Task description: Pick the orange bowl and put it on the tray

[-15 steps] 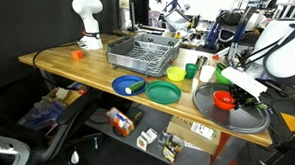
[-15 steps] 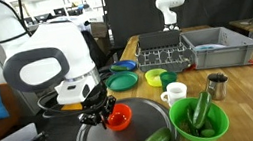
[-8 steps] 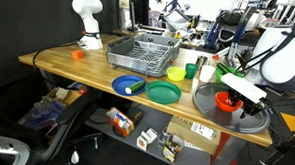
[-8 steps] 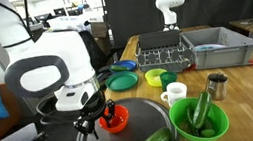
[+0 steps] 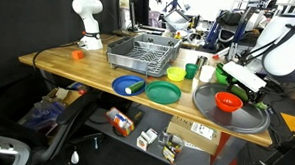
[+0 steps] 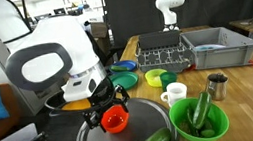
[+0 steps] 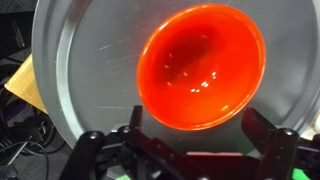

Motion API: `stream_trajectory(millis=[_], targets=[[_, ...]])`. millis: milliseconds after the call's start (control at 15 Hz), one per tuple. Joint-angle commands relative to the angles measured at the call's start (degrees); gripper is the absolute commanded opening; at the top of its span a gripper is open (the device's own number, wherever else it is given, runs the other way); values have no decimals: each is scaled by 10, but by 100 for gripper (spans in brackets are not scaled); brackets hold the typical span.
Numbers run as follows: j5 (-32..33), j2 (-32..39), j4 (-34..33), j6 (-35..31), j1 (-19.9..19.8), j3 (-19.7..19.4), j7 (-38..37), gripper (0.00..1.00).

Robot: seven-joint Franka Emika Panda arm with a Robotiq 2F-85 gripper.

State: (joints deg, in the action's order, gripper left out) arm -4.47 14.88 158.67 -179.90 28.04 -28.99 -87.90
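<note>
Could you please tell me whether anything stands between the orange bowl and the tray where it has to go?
Nothing visible does. The orange bowl already appears to rest on the tray, and the end effector is open above it, with its fingers clear of the rim.

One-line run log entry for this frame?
phase: place | orange bowl: sitting on tray | gripper: open, above orange bowl | held: nothing
</note>
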Motion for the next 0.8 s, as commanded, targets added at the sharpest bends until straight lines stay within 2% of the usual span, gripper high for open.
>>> stream_trajectory(millis=[0, 67, 200, 267, 400, 467, 733], targets=[[25, -34, 4, -1, 63, -63, 15, 100], [34, -45, 4, -2, 81, -80, 16, 100], [65, -70, 32, -28, 141, -144, 9, 100], [72, -63, 4, -12, 148, -148, 10, 100], [101, -72, 3, -21, 189, -189, 8, 100], [120, -79, 24, -43, 222, -226, 7, 100], [164, -85, 3, -39, 289, -277, 11, 100]])
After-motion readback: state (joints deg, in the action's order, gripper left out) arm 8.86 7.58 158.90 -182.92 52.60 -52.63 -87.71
